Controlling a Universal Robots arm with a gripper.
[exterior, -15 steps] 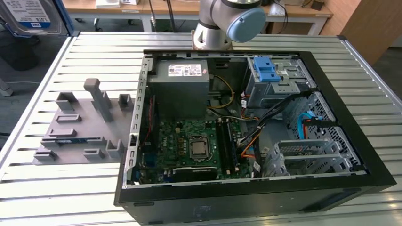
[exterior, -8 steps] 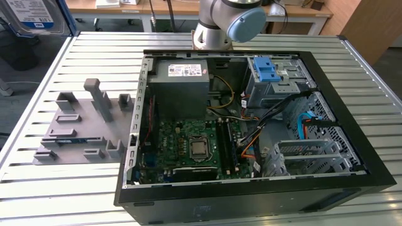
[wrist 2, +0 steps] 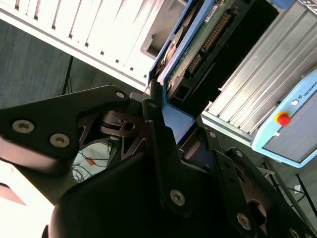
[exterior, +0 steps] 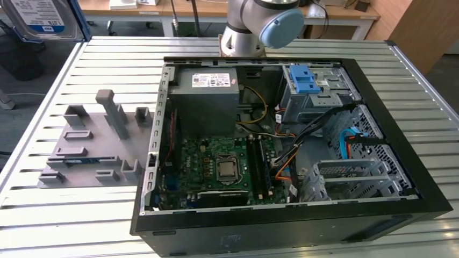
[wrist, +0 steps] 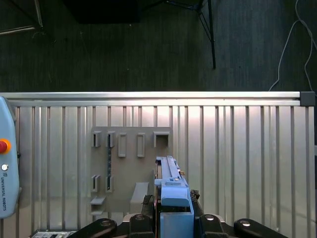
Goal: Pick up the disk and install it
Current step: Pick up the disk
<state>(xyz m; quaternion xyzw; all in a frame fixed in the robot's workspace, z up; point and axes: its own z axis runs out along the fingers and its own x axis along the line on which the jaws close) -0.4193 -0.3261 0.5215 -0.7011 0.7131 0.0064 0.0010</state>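
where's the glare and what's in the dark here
First wrist view: the table slats glare bright, the floor behind is dark. Second wrist view: the gripper, shut on the disk, is a dark mass against bright slats. Exterior view: evenly lit, no harsh glare on the computer case.

Case (exterior: 287, 230) on slatted table (exterior: 72, 231); parts rack (exterior: 93, 145) beside it, exterior view's left. Disk (wrist: 173, 198) between jaws.

From here I count one disk (wrist: 172, 194), one open computer case (exterior: 287, 232), one grey slotted fixture (exterior: 90, 148) at the exterior view's left, one power-supply box (exterior: 208, 102), one motherboard (exterior: 215, 166), one blue latch piece (exterior: 305, 81), one slatted table (exterior: 72, 226), and one pendant (wrist: 7, 163).
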